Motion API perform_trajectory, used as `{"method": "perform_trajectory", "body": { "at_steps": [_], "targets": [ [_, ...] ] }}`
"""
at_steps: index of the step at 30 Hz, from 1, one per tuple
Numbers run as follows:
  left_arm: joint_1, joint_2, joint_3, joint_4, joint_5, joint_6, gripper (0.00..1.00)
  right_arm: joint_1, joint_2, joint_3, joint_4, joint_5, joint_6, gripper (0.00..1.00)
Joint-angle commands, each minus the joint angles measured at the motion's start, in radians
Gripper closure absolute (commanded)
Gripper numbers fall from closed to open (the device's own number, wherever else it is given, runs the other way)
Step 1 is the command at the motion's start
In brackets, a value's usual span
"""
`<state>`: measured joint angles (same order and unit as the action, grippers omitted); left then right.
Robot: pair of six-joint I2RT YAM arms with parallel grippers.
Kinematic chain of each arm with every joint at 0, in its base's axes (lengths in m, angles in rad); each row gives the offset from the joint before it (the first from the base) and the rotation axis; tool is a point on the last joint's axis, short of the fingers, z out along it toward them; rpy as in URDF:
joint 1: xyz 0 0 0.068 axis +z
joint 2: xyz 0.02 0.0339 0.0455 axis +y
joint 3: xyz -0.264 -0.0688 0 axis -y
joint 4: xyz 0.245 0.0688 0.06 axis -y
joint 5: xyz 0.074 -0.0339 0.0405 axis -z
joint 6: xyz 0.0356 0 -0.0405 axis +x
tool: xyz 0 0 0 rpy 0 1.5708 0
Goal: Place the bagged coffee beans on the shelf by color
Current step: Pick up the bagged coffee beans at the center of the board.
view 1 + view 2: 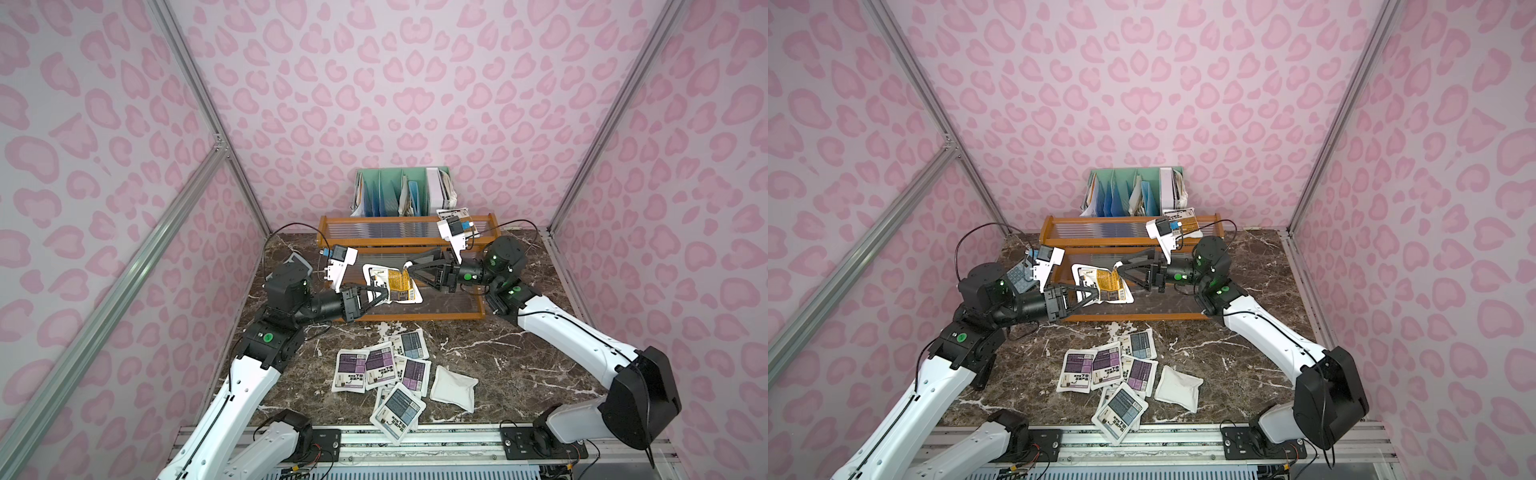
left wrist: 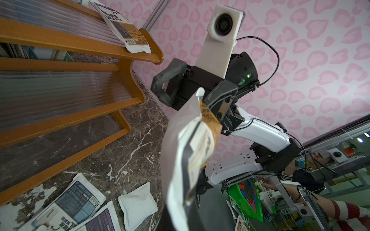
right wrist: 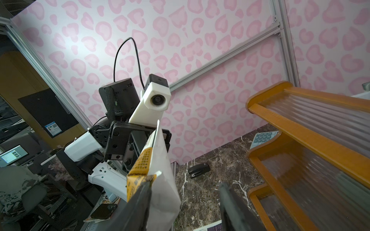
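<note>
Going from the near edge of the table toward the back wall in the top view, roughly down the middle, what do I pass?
Nearest grey-blue pouch → purple pouches → lifted yellow-orange pouch → shelved yellow-orange pouch → mint-green file rack.

**Bimanual robot, body only.** The left arm (image 1: pixel 245 390) and right arm (image 1: pixel 573 336) are built of white link shells joined by black housings. The largest housing is the right arm's black elbow cover (image 1: pixel 640 399). Round green marks (image 1: pixel 266 337) are carried on the joints. Small dark screw holes are dotted along the white shells. A white camera bracket (image 1: pixel 343 266) with a blue connector is mounted at each wrist and trailed by a thin black cable (image 1: pixel 291 226). The left gripper (image 1: pixel 385 296) and right gripper (image 1: pixel 409 269) are fitted with black, open-framed triangular fingers.
</note>
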<state>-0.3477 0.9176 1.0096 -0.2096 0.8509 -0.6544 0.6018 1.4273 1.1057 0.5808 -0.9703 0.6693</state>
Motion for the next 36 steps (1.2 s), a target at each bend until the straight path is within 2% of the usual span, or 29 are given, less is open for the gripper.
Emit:
{"method": "perform_trajectory", "body": {
  "at_steps": [1, 12, 19, 30, 36],
  "targets": [
    [0.001, 0.000, 0.007, 0.018, -0.003, 0.010, 1.00, 0.000, 0.000, 0.003, 0.002, -0.066, -0.027, 0.40],
    [0.001, -0.005, 0.014, -0.004, -0.001, 0.025, 1.00, -0.001, -0.033, -0.024, 0.066, -0.099, -0.018, 0.32],
    [0.001, -0.005, 0.005, 0.009, 0.004, 0.018, 1.00, 0.007, -0.020, -0.041, 0.176, -0.119, 0.061, 0.32],
    [0.001, -0.015, 0.003, 0.010, 0.012, 0.012, 1.00, 0.000, 0.009, -0.013, 0.114, -0.092, 0.003, 0.32],
    [-0.001, -0.011, -0.012, 0.036, 0.017, -0.007, 1.00, 0.012, 0.040, 0.012, 0.132, -0.115, 0.019, 0.34]
  ]
}}
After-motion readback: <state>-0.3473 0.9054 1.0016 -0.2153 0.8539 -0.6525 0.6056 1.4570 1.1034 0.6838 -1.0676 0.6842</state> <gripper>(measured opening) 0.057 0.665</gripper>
